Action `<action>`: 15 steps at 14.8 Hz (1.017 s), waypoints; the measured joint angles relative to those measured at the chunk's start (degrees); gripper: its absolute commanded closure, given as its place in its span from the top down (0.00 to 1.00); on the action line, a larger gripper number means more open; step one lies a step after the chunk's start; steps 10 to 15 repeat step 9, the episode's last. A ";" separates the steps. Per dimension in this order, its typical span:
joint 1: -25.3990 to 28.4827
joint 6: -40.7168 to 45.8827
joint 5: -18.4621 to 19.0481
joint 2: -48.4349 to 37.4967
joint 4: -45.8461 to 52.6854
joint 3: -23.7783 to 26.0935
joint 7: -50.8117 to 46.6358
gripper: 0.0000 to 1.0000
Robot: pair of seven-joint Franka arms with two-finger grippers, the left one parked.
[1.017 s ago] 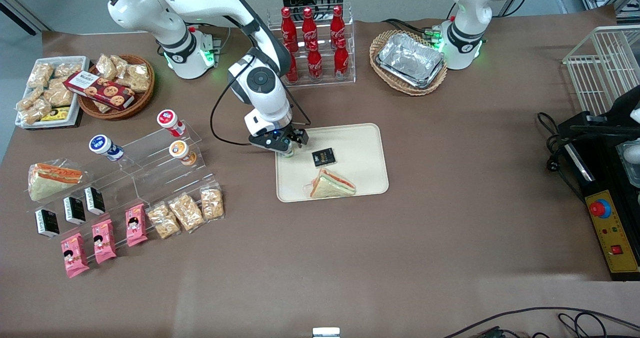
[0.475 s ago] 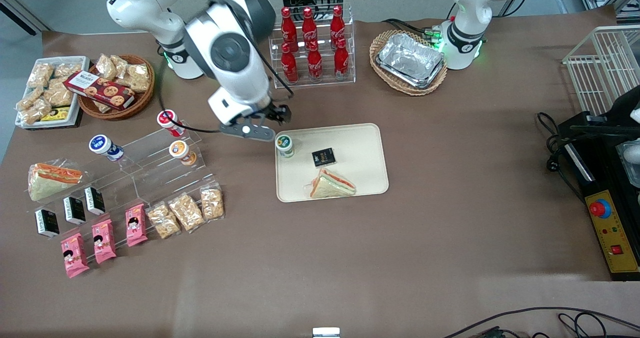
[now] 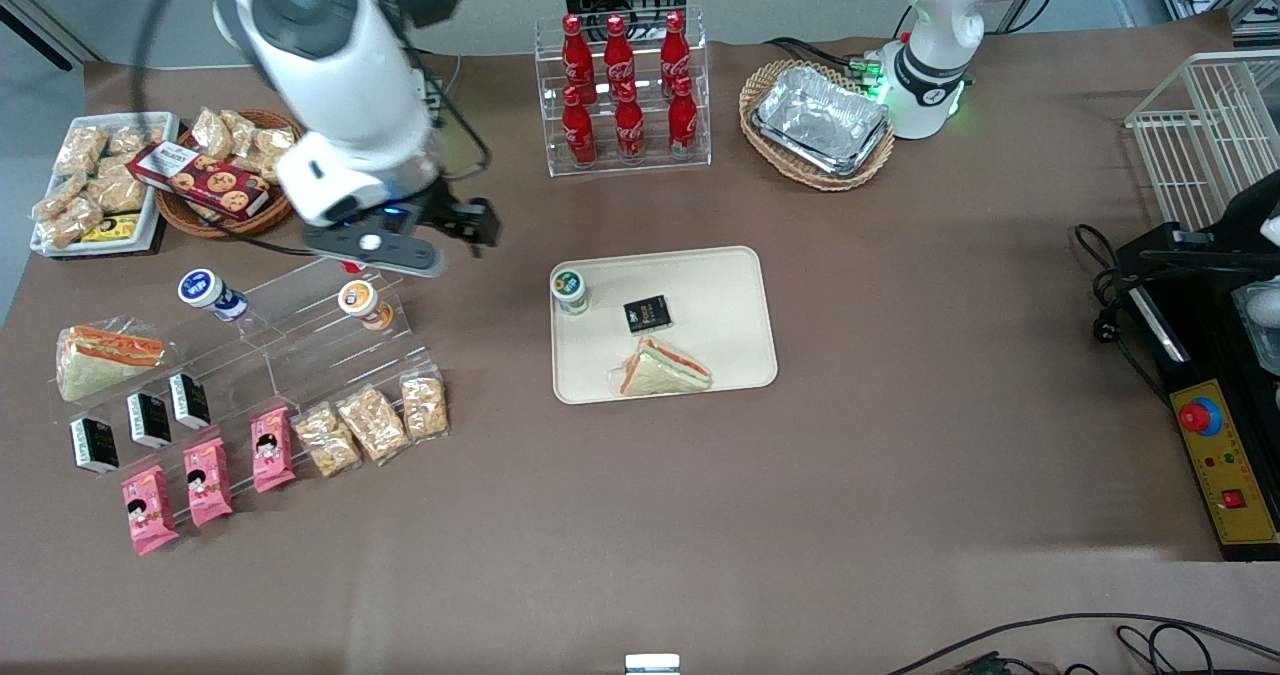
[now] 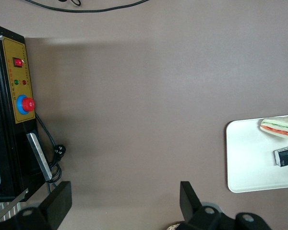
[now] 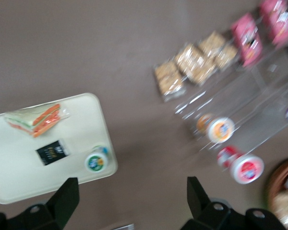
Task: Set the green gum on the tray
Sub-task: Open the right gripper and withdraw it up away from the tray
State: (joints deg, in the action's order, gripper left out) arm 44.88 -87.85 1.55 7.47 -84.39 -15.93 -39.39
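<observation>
Green gum: standing upright on the tray, in the corner nearest the working arm.
Tray neighbours: black packet at the gum's 4 o'clock; sandwich nearer the front camera.
Gripper: hanging released, fingers spread and holding nothing, raised above the clear stepped rack, well apart from the gum, at its 10 o'clock.

White Coca-Cola script on the 6 red bottles in the clear rack; other print unreadable.

Tray on brown table
</observation>
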 measured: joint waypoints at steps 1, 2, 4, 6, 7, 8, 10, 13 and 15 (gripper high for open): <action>-1.81 1.02 0.65 -1.07 0.71 -0.18 4.97 1.00; -4.66 1.86 0.90 -2.23 0.98 0.05 9.98 1.00; -13.76 2.39 0.96 -3.99 0.99 3.01 18.64 1.00; -25.74 2.35 0.95 -4.53 0.98 9.67 26.78 1.00; -30.60 1.97 0.95 -4.42 0.96 12.35 30.56 1.00; -33.99 1.00 0.94 -4.22 0.88 13.74 35.03 1.00; -35.56 0.05 0.89 -4.04 0.84 13.93 38.66 1.00; -35.56 0.05 0.89 -4.04 0.84 13.93 38.66 1.00; -35.56 0.05 0.89 -4.04 0.84 13.93 38.66 1.00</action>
